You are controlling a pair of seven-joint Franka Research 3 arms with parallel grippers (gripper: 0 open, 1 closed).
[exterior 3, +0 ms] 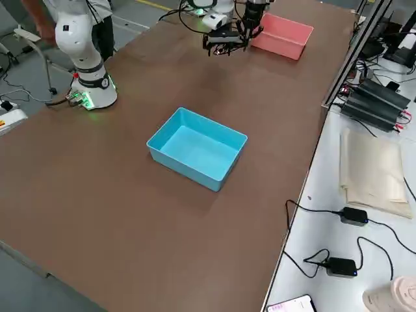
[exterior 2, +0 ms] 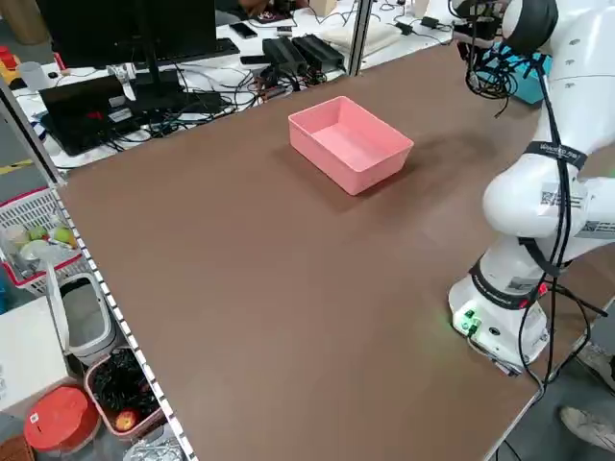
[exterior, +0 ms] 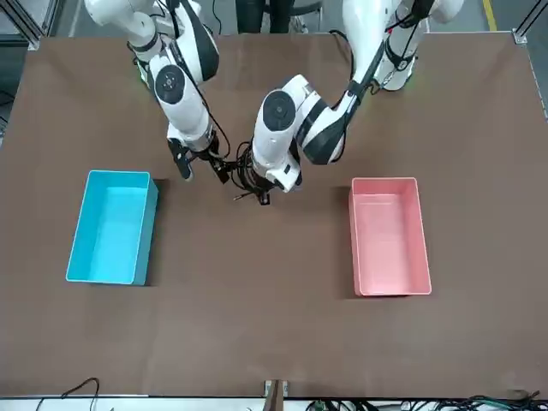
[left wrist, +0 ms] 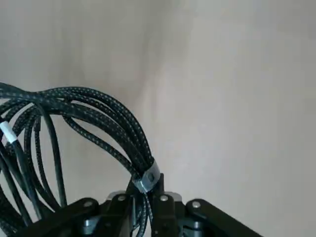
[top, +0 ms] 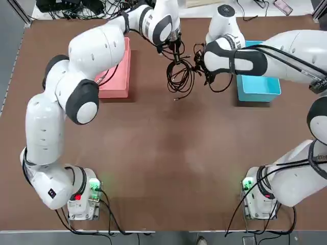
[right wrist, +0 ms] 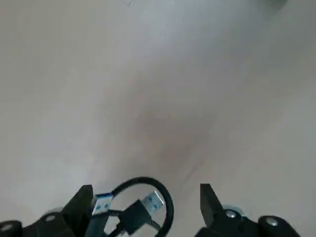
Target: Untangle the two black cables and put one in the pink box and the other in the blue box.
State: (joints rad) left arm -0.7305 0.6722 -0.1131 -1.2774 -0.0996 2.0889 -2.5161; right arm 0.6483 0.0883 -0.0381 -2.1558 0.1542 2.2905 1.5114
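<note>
The two black cables (top: 180, 74) hang as one tangled bundle over the table between the boxes. My left gripper (top: 176, 46) is shut on a braided coil (left wrist: 98, 118) at its grey band and holds it off the table. My right gripper (top: 208, 76) stands open beside the tangle on the blue box's side. A thin cable loop with blue-tipped plugs (right wrist: 140, 207) lies between its fingers (right wrist: 207, 202) without being pinched. The pink box (top: 116, 76) sits to the left under my left arm. To the right sits the blue box (top: 258, 84). Both boxes look empty in the front view.
The brown table extends bare toward the arm bases (top: 84, 196). Beyond its far edge lie loose wires, power bricks (exterior 3: 380, 97) and a monitor (exterior 2: 135, 38). A person (exterior 3: 39, 23) stands near the right arm's base.
</note>
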